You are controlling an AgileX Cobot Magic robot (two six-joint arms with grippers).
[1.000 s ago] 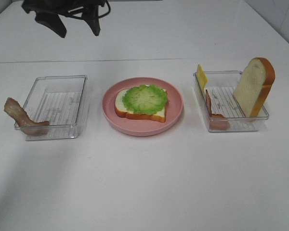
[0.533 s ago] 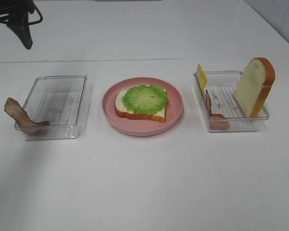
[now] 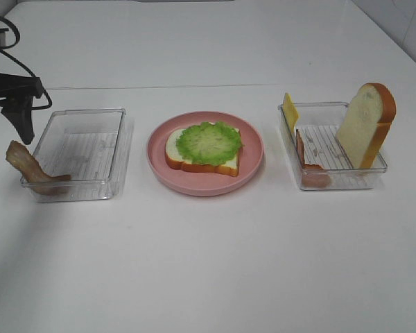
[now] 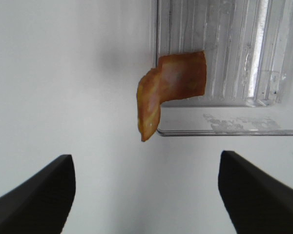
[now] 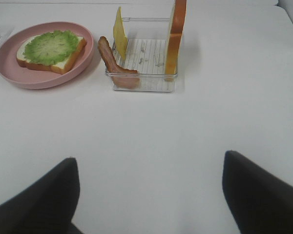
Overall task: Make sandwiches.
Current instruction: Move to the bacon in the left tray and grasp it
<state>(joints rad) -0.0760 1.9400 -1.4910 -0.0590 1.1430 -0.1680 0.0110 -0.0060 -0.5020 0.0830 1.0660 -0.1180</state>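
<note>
The started sandwich is a bread slice (image 3: 194, 161) topped with green lettuce (image 3: 208, 142) on the pink plate (image 3: 253, 163); it also shows in the right wrist view (image 5: 51, 48). A bacon strip (image 3: 29, 171) hangs over the left edge of the left clear tray (image 3: 80, 152). My left gripper (image 3: 19, 119) is open and empty, hovering just behind that strip; the left wrist view shows the strip (image 4: 168, 87) beyond the gripper (image 4: 146, 195). My right gripper (image 5: 149, 195) is open and empty, well back from the right tray (image 5: 141, 73).
The right clear tray (image 3: 333, 182) holds an upright bread slice (image 3: 366, 125), a yellow cheese slice (image 3: 290, 111) and a second bacon strip (image 3: 308, 165) leaning on its near left wall. White table all around.
My left arm has swung from the back middle of the table to the far left and come down behind the bacon strip on the left tray. Nothing else moved.
</note>
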